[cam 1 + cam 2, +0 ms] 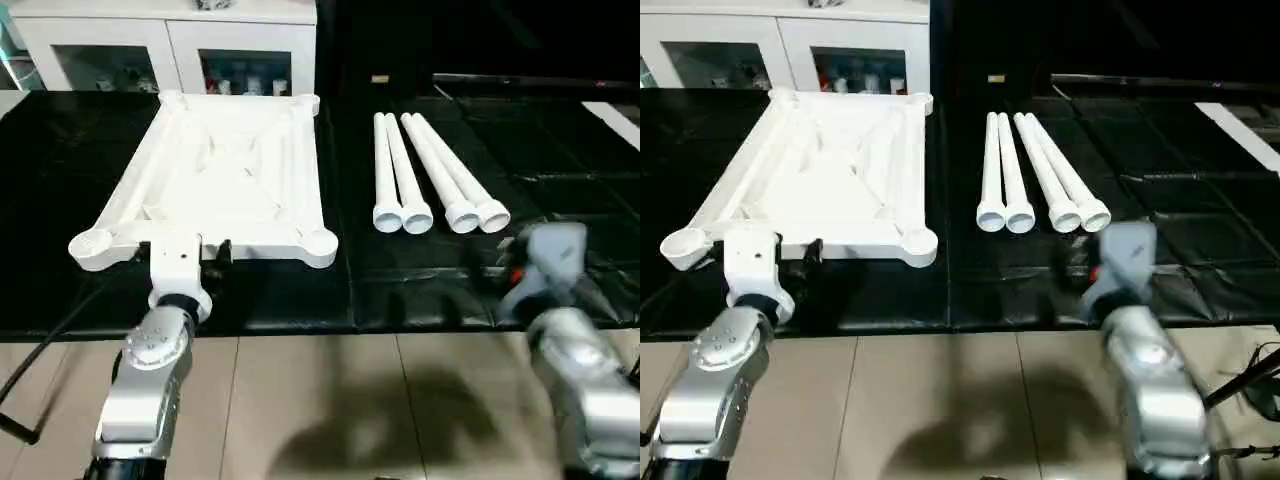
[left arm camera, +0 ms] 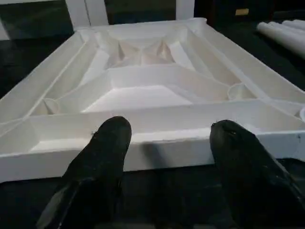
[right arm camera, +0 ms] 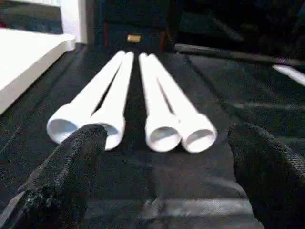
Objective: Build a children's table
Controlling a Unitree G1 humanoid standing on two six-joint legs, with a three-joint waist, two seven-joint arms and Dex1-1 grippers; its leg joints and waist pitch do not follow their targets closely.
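Note:
The children's table top (image 1: pixel 215 170) lies upside down on the black mat, ribbed underside up, with a round socket at each corner. Its four white legs (image 1: pixel 430 175) lie side by side to its right, wide ends toward me. My left gripper (image 2: pixel 169 138) stands open at the middle of the top's near rim, with both black fingers (image 2: pixel 112 140) in front of the rim and nothing between them. My right gripper (image 3: pixel 164 143) is open just short of the legs' wide ends, holding nothing; in the left eye view it hangs well above the mat, to the right of those ends.
A white glass-door cabinet (image 1: pixel 170 50) stands behind the table top. The black mat (image 1: pixel 560 150) stretches far to the right, with a white strip (image 1: pixel 615 120) at its right edge. Tiled floor (image 1: pixel 330 400) lies in front, and a dark cable (image 1: pixel 40 350) runs at the lower left.

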